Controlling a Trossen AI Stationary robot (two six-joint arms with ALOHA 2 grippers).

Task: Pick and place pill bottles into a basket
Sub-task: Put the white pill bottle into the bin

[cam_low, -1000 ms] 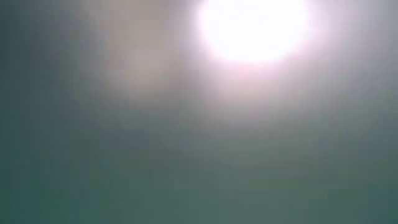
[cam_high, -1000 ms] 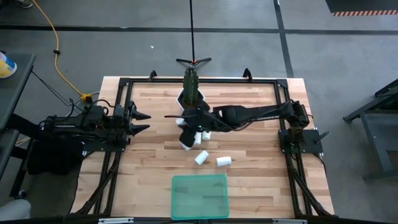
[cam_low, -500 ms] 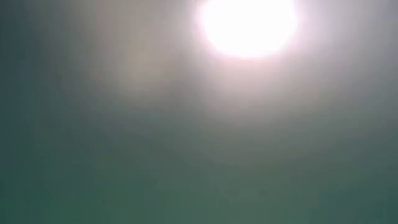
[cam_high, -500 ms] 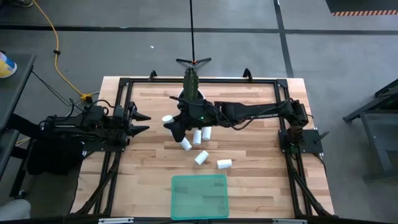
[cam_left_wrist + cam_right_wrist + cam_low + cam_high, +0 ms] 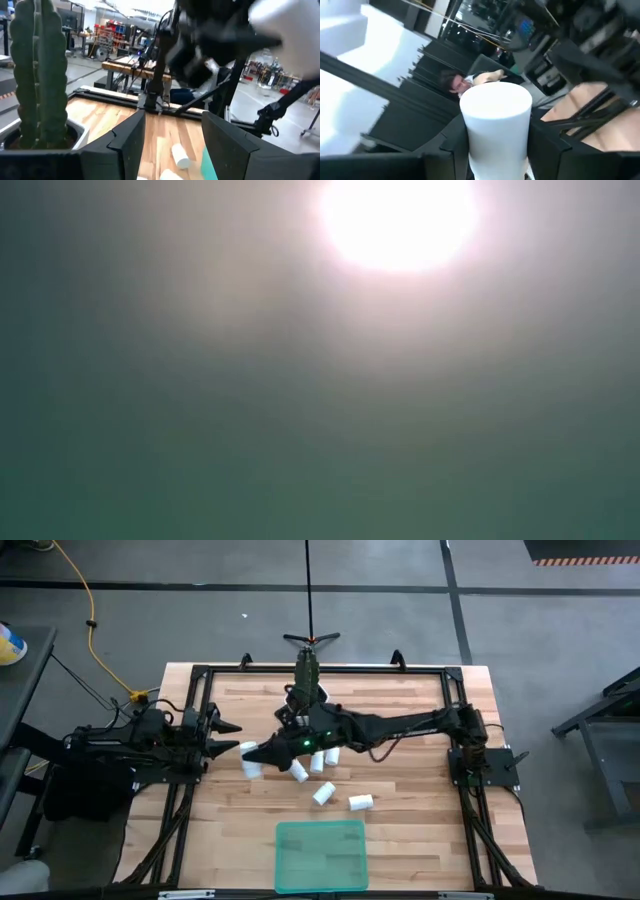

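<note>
My right gripper (image 5: 258, 752) reaches level from the table's right toward the left arm. It is shut on one white pill bottle (image 5: 495, 130), which also shows in the high view (image 5: 248, 748). Several more pill bottles lie on their sides on the wood, among them two (image 5: 299, 771) (image 5: 324, 793) left of centre and one (image 5: 360, 802) farther right. The basket (image 5: 321, 855) is a green tray at the near edge. My left gripper (image 5: 226, 737) waits open at the table's left, with nothing between its fingers (image 5: 127, 142). The low view is washed out. My right gripper pinches the bottle's round side wall (image 5: 472, 145) between its two fingers, one on each side. One flat end (image 5: 495, 97) sticks out beyond the fingertips. The fingers come level from the table's right. The bottle is lifted clear of the table.
A white pot with a green cactus (image 5: 306, 690) stands at the far middle, just behind the right arm, and fills the left wrist view's side (image 5: 37, 75). A black frame (image 5: 200, 670) runs around the wooden top. Bare wood lies between the bottles and the basket.
My right gripper has come up from the cluster of bottles by the pot with one bottle. It has swung toward the table's left edge. Its wrist has tipped from pointing down to level and has rolled. The other bottles have stayed where they lay.
</note>
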